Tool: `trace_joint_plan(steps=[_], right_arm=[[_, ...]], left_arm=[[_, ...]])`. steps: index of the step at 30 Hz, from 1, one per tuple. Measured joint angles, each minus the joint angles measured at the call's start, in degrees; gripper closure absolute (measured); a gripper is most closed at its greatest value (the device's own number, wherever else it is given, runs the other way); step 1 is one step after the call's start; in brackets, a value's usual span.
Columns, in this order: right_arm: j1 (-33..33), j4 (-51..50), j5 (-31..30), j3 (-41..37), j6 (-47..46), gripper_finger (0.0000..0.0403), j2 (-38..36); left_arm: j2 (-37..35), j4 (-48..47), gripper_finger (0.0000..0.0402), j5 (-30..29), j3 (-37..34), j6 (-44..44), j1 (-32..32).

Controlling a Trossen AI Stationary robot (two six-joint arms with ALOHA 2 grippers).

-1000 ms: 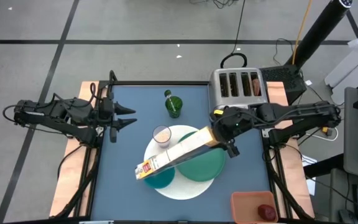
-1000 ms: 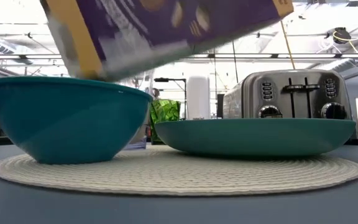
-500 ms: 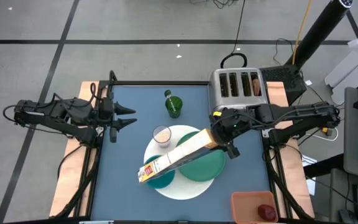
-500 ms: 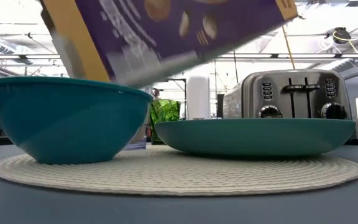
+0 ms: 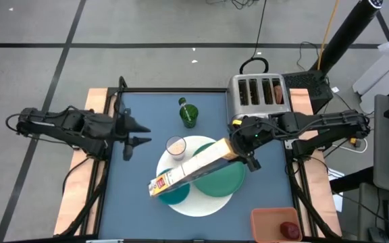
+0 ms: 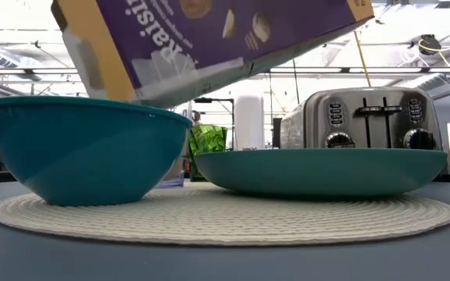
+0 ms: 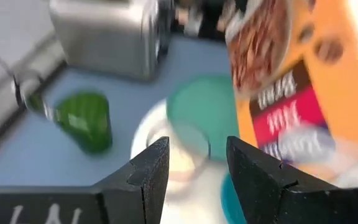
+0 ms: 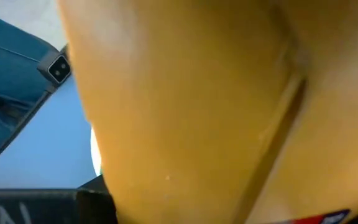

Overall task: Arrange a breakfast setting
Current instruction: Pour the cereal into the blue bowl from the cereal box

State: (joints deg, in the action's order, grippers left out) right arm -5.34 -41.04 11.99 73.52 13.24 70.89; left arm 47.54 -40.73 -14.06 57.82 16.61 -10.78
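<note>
The right gripper (image 5: 238, 150) is clamped on the upper end of a purple and yellow cardboard cereal box (image 5: 191, 169), which is held tilted with its lower end over the teal plastic bowl (image 6: 80, 144). In the low view the box's purple face is seen slanting just above the bowl's rim; in the high view only its pale side and yellow end are seen, and the right wrist view is filled by the yellow cardboard. Below the gripper a round white woven mat (image 5: 201, 204) is laid on the blue table (image 5: 140, 202), bearing the bowl, a green plate (image 5: 223, 179) and a small clear glass (image 5: 175, 146). A silver four-slot toaster (image 5: 258, 94) is stood behind the gripper, a green cup (image 5: 188, 115) farther off. The left gripper (image 5: 131, 132) is held open and empty near the table's left edge.
</note>
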Motion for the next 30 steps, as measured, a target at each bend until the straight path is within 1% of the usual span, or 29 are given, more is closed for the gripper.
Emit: trace_joint_plan(steps=[2, 4, 10, 17, 21, 25, 30], right_arm=[[0.0, 0.3, 0.06, 0.01, -0.56, 0.0195, -0.04], [-0.02, 0.47, 0.22, 0.0, -0.61, 0.0194, -0.04], [-0.02, 1.55, 0.2, 0.01, -5.83, 0.0194, -0.04], [-0.02, 1.36, 0.16, -0.01, -6.56, 0.0194, -0.04], [-0.01, 1.33, 0.13, -0.01, -6.58, 0.0194, -0.04], [0.0, 1.3, 0.13, -0.01, -6.56, 0.0194, -0.04], [-0.02, 1.36, 0.16, 0.0, -6.54, 0.0194, -0.04]], left_arm=[[0.59, -4.16, 0.0234, 0.94, -0.04, 3.49, -0.67], [1.14, -5.93, 0.0234, 1.1, -0.97, 5.35, -1.87], [1.12, -5.31, 0.0234, 1.21, -7.8, 11.09, -7.49], [1.1, 4.9, 0.0234, 1.19, -14.56, 17.16, -12.95], [1.1, 7.82, 0.0234, 1.92, -16.66, 23.97, -16.13], [1.75, 11.42, 0.0234, 2.24, -17.25, 29.98, -19.41], [4.87, 19.13, 0.0234, 1.33, -17.22, 29.98, -21.73]])
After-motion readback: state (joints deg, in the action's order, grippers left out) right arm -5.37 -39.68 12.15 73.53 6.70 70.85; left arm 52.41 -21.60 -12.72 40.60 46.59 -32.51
